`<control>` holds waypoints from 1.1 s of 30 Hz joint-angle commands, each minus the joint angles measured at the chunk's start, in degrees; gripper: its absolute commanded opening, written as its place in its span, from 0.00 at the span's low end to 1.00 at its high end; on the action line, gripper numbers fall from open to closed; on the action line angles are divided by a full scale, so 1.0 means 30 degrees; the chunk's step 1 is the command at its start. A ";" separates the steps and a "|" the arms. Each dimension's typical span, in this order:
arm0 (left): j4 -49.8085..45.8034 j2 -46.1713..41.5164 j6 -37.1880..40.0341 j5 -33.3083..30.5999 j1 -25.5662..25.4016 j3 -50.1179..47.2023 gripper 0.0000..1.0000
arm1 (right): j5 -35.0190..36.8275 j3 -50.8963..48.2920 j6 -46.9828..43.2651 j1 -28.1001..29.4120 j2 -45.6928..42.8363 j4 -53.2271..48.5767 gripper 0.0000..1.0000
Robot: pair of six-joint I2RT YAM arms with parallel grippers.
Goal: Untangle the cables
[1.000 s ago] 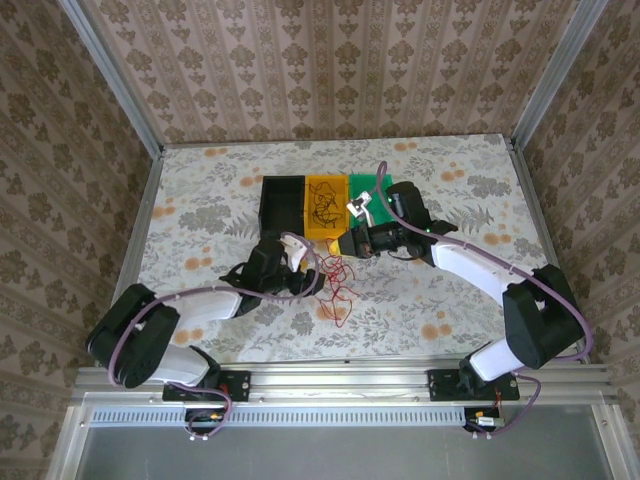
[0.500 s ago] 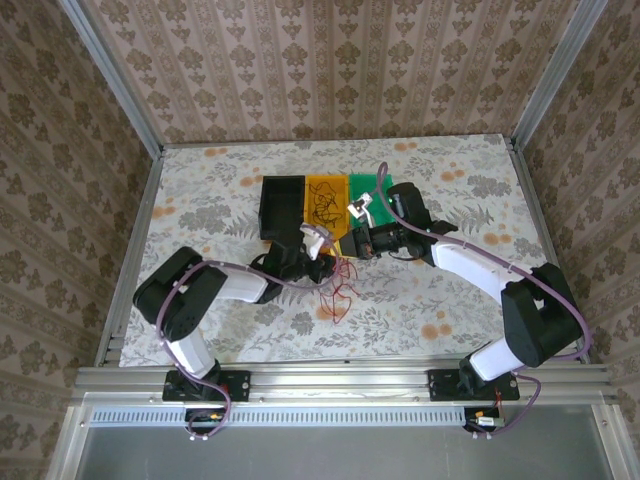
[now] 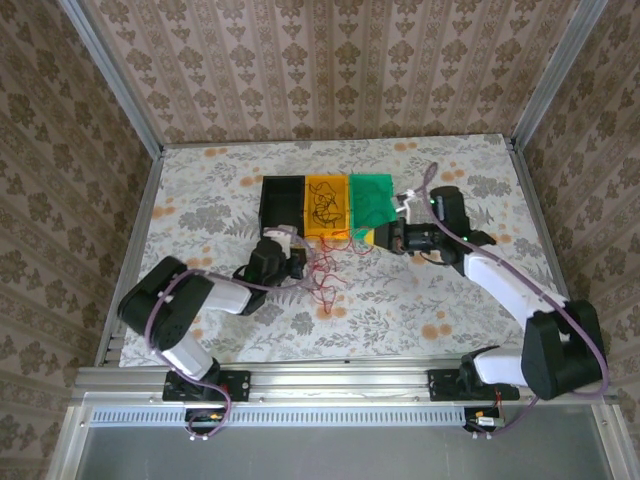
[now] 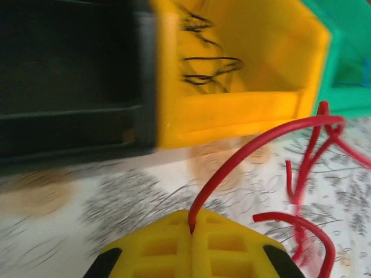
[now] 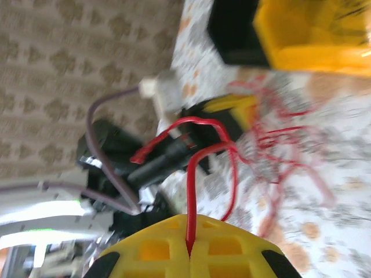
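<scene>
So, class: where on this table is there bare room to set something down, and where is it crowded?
Free: the cloth left of the black bin; the near stretch between the red cables and the right arm. Crowded: before the yellow bin, where the left end effector and right end effector each pinch a red cable.

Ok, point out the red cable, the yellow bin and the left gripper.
red cable [image 4: 255, 145]: left wrist view, its arched strand.
yellow bin [image 4: 232, 110]: left wrist view, its near wall.
left gripper [image 4: 191, 220]: left wrist view, seam between shut fingertips.
</scene>
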 commanded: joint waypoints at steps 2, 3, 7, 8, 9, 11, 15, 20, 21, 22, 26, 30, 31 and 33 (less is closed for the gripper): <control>-0.3735 -0.3147 -0.1577 -0.3002 0.0023 -0.0724 0.00 | 0.4349 -0.1460 0.1173 -0.1972 -0.2093 -0.1395 0.00; -0.4488 -0.3899 -0.1676 -0.3397 0.0040 -0.0881 0.00 | 0.5317 -0.1723 0.1437 -0.2416 -0.2534 -0.1710 0.00; -0.7639 -0.5948 -0.1576 -0.4062 0.0184 -0.0847 0.00 | 0.8052 -0.2602 0.2344 -0.3793 -0.3831 -0.2340 0.00; -0.8183 -0.6218 -0.1665 -0.4325 0.0187 -0.0902 0.00 | 0.8826 -0.2757 0.2479 -0.3988 -0.4156 -0.2546 0.00; -0.8784 -0.6499 -0.1922 -0.4745 0.0266 -0.1005 0.00 | 0.9714 -0.2923 0.2693 -0.4197 -0.4533 -0.2856 0.00; -0.9660 -0.6774 -0.2392 -0.5302 0.0523 -0.1219 0.00 | 1.0657 -0.3307 0.3190 -0.4640 -0.5157 -0.2964 0.00; -1.0184 -0.6882 -0.2980 -0.5475 0.0608 -0.1478 0.00 | 1.2204 -0.3687 0.3567 -0.5461 -0.6095 -0.3718 0.00; -1.1474 -0.6921 -0.3846 -0.6234 0.0841 -0.1365 0.00 | 1.4013 -0.3415 0.3392 -0.6224 -0.6494 -0.5846 0.00; -1.2000 -0.6912 -0.4255 -0.6540 0.1010 -0.1291 0.00 | 1.4213 -0.3488 0.3418 -0.6471 -0.6554 -0.6094 0.00; -1.2328 -0.6886 -0.4731 -0.6796 0.1184 -0.1352 0.00 | 1.4399 -0.3590 0.3447 -0.6720 -0.6605 -0.6405 0.00; -1.1955 -0.6484 -0.4572 -0.6573 0.1609 -0.1617 0.00 | 1.3893 -0.3863 0.2898 -0.7080 -0.6222 -0.6564 0.00; -0.9887 -0.5095 -0.2221 -0.4452 0.0694 -0.0881 0.00 | 1.1913 -0.3398 0.1368 -0.4427 -0.4265 -0.5510 0.00; -0.9696 -0.4685 -0.1707 -0.4071 0.0432 -0.0506 0.00 | 1.1838 -0.3143 0.0957 -0.3249 -0.3579 -0.5283 0.00; -0.9498 -0.3978 -0.0849 -0.3271 0.0248 0.0237 0.00 | 1.1272 -0.2627 0.0477 -0.1383 -0.2164 -0.4927 0.00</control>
